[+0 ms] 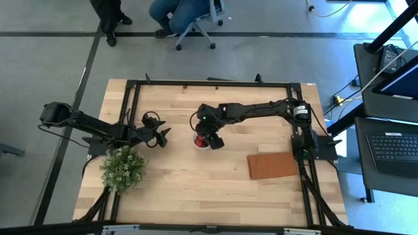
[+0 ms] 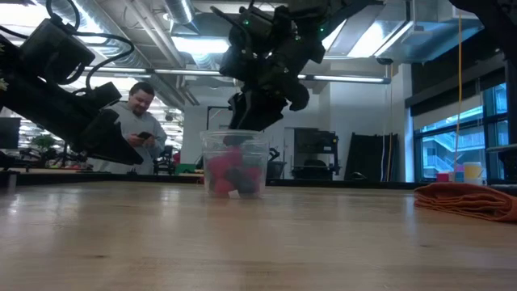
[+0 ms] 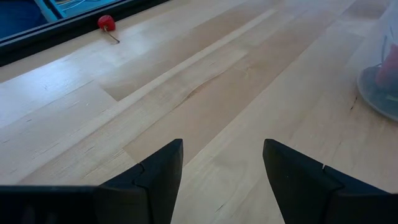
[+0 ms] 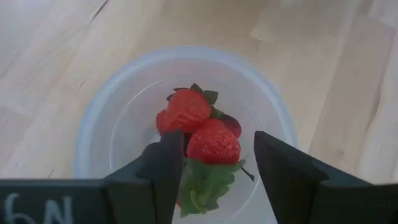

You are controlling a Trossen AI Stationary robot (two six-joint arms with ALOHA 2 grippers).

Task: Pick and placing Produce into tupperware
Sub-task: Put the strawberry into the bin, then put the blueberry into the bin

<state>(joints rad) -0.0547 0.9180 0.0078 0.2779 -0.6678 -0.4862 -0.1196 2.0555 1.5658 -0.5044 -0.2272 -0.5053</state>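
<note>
Right gripper (image 4: 214,171) poised straight above the tupperware (image 1: 201,141) at mid-table, fingers parted with a strawberry (image 4: 213,142) between them in the right wrist view, seemingly just let go onto the other produce (image 4: 185,111) in the cup; no firm grip to be told. Left gripper (image 3: 222,165) waiting well left of the cup, beside the leafy bush (image 1: 123,168), part open and empty. One stray red piece (image 3: 106,22) lying at the table's far edge, ahead of the left fingers, so probably the left arm's pick.
</note>
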